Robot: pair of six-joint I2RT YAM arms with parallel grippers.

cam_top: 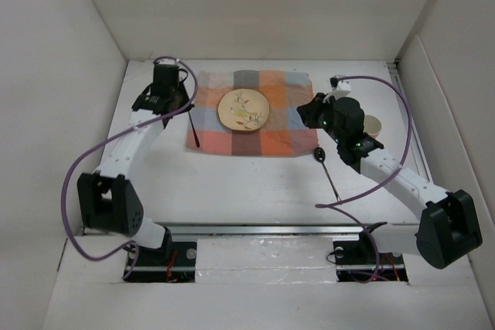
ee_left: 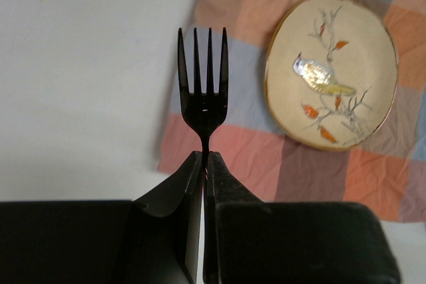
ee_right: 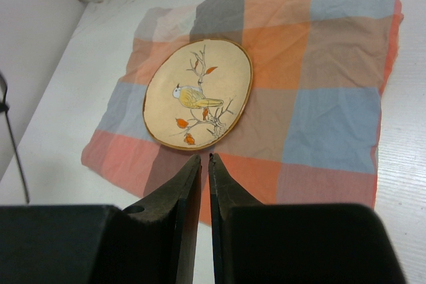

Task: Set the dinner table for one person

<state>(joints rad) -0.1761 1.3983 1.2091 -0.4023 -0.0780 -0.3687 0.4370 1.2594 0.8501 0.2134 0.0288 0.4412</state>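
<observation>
Left gripper [ee_left: 205, 154] is clamped on the neck of the fork [ee_left: 203, 78], tines sticking straight out over the left edge of the cloth [ee_left: 233, 164], in the far-left part of the table [ee_left: 80, 84]. The plate [ee_left: 331, 71] sits just right of the fork. Right gripper [ee_right: 204, 157] is pinched together, empty.

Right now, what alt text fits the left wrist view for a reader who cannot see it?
Jaws shut on the handle of a black fork, tines pointing away over the left edge of a checked cloth. A bird-painted plate lies on the cloth to the right; white table to the left.
</observation>
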